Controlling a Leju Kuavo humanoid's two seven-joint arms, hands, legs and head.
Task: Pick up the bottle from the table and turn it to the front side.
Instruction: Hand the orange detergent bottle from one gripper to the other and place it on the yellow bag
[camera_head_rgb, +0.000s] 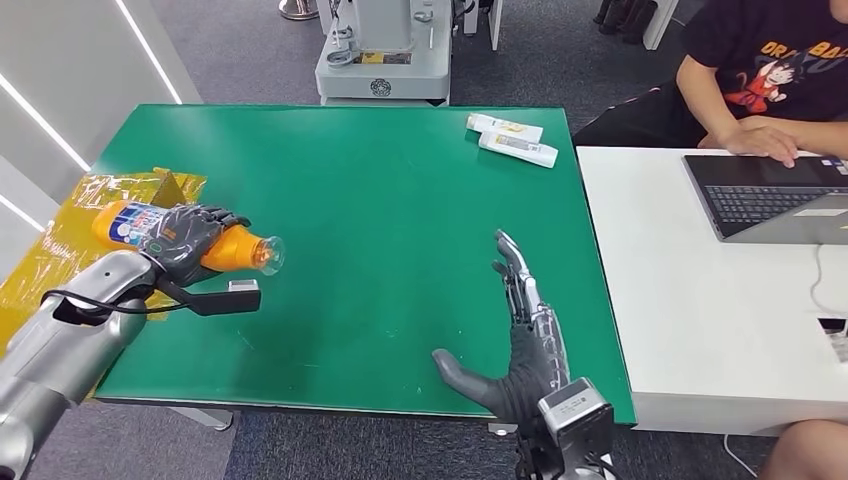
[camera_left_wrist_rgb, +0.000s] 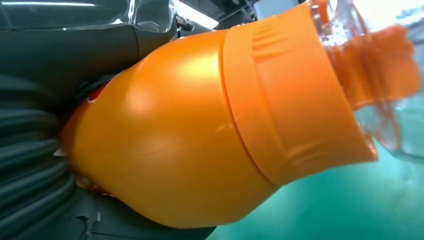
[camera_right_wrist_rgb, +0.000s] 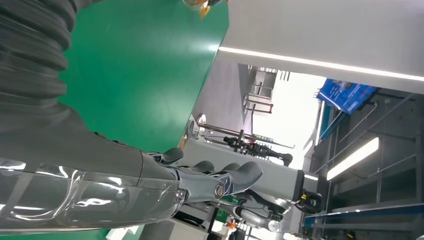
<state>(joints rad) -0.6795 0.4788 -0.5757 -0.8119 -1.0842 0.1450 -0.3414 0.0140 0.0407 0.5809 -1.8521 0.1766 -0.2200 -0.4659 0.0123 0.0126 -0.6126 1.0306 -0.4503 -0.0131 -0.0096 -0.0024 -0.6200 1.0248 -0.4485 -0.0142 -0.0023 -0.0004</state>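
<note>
Right hand (camera_head_rgb: 520, 345) hovers flat and open above the green table (camera_head_rgb: 400, 220); left hand (camera_head_rgb: 185, 240) grips the orange bottle (camera_head_rgb: 235, 248) sideways

Overhead head view — close wrist views

one orange bottle (camera_head_rgb: 190, 238). two white tubes (camera_head_rgb: 511, 140) on one green table (camera_head_rgb: 380, 220). one laptop (camera_head_rgb: 775, 195), one person (camera_head_rgb: 760, 80).

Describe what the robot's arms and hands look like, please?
Silver metal arms end in dark grey, many-fingered hands. The left hand has a black cable looping along its forearm; the right hand shows silvery finger links, a grey ribbed wrist cover and a boxy silver wrist block.
</note>
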